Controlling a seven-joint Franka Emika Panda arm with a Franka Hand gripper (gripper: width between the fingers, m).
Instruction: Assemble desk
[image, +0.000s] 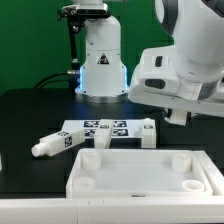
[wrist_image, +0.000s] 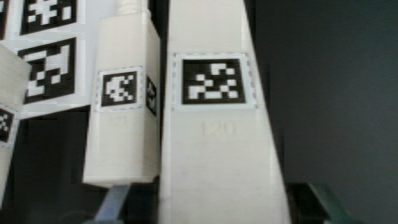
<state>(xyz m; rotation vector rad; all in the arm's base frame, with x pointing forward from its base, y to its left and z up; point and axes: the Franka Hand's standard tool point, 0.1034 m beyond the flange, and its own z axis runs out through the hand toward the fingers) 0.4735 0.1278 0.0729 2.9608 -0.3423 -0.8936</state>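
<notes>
The white rimmed tabletop (image: 146, 170) with round corner sockets lies at the front of the table. Several white legs with tags (image: 110, 129) lie side by side behind it, and one more leg (image: 52, 145) lies tilted toward the exterior view's left. In the wrist view a thick tagged leg (wrist_image: 214, 130) fills the middle, with a thinner tagged leg (wrist_image: 116, 110) beside it. My gripper (wrist_image: 219, 205) is closed on the thick leg, with a finger (wrist_image: 317, 203) on each side. In the exterior view my hand (image: 172, 88) hangs over the right end of the row.
The robot base (image: 100, 65) stands at the back centre on the black table. More tagged white surfaces (wrist_image: 45, 50) lie beyond the thinner leg in the wrist view. A green wall is behind.
</notes>
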